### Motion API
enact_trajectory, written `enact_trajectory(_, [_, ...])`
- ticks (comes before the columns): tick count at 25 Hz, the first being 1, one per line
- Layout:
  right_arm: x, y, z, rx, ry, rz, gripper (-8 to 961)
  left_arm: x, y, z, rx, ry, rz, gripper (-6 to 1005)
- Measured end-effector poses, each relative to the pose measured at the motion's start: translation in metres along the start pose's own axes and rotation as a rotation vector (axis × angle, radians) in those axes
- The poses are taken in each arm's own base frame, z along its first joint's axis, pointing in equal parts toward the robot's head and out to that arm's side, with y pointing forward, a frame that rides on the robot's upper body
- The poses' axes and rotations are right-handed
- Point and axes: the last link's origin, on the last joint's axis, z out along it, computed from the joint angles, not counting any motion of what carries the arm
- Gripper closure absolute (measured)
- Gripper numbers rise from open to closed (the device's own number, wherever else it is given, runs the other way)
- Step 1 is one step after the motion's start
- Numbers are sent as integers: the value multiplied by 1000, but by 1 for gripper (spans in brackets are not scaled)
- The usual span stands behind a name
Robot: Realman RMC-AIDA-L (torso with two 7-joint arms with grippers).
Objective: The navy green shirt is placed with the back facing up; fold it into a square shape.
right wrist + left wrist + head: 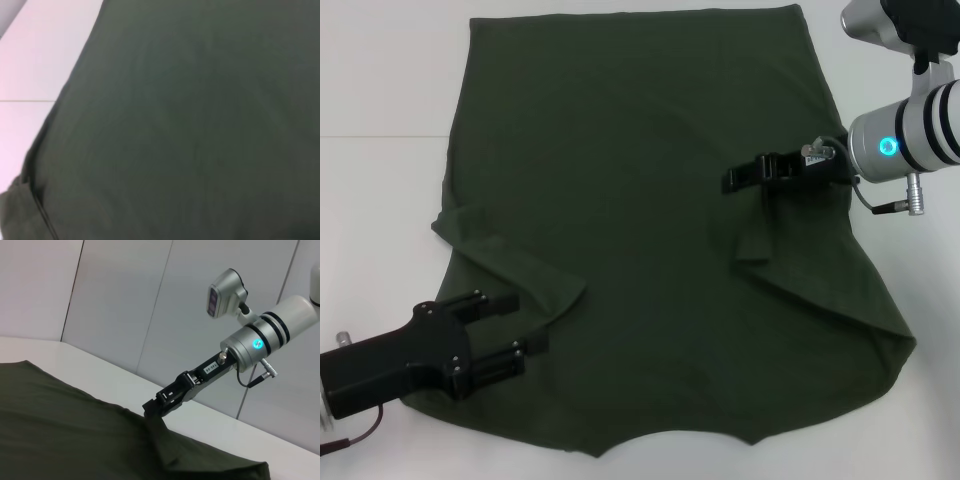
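The navy green shirt (640, 150) lies spread on the white table, with both sleeves folded inward over the body. My left gripper (520, 326) is open at the near left, its fingers apart beside the folded left sleeve (520, 262). My right gripper (732, 181) reaches in from the right and is shut on a raised fold of the shirt above the folded right sleeve (760, 235). In the left wrist view the right gripper (151, 407) pinches a ridge of the shirt (60, 425). The right wrist view holds only the shirt (200, 125) and some table.
Bare white table (380, 100) borders the shirt on the left and far side. The right arm's silver wrist (910, 135) with a cable (890, 207) hangs over the shirt's right edge. Grey wall panels (125, 300) stand behind the table.
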Motion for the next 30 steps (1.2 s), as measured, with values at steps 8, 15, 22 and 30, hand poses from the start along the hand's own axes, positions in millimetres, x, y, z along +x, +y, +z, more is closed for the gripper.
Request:
enact_trajectory(8, [-1, 4, -1, -70, -17, 70, 239, -1, 1, -1, 1, 0, -2, 300])
enact_trajectory(15, [-1, 0, -4, -78, -18, 100, 244, -1, 0, -1, 1, 0, -2, 300])
enact_trajectory(22, [0, -6, -7, -80, -27, 122, 247, -1, 0, -1, 1, 0, -2, 299])
enact_trajectory(30, [22, -44, -18, -65, -62, 260, 248, -1, 1, -1, -1, 0, -2, 300])
